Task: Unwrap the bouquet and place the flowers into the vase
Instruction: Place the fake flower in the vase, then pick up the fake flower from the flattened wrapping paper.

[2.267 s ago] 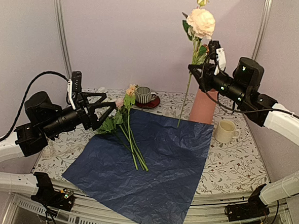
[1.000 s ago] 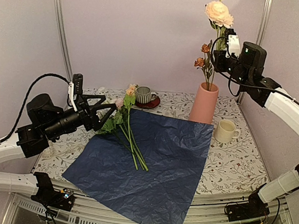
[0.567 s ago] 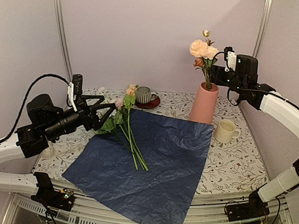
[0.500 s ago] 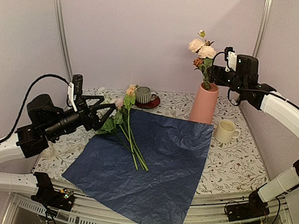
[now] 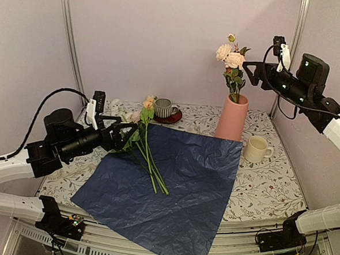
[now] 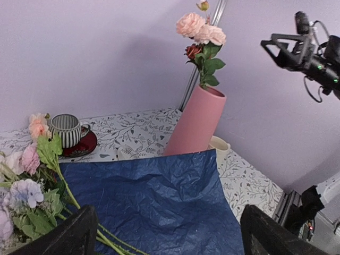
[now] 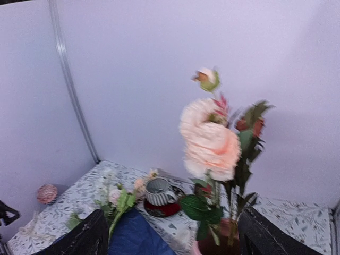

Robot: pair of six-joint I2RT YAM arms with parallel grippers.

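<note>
My right gripper (image 5: 248, 69) stood with its fingers (image 7: 91, 236) spread wide and nothing between them. Just beyond the fingertips, and apart from them, were the peach and cream blooms on leafy green stems (image 5: 231, 56). They stood in the tall salmon-pink tapered vase (image 5: 232, 117) at the back right of the patterned table (image 5: 270, 185). A cream mug (image 5: 256, 148) sat just beside the vase.

My left gripper (image 5: 121, 132) was likewise fully parted and empty, held over the far left edge of the crinkled dark-blue paper sheet (image 5: 184, 186). The loose pastel flowers with long green stems (image 5: 147, 155) lay on that sheet; contact between their heads and my fingertips could not be determined. Behind them stood a striped cup (image 5: 163, 107) on a red saucer (image 5: 171, 119).
</note>
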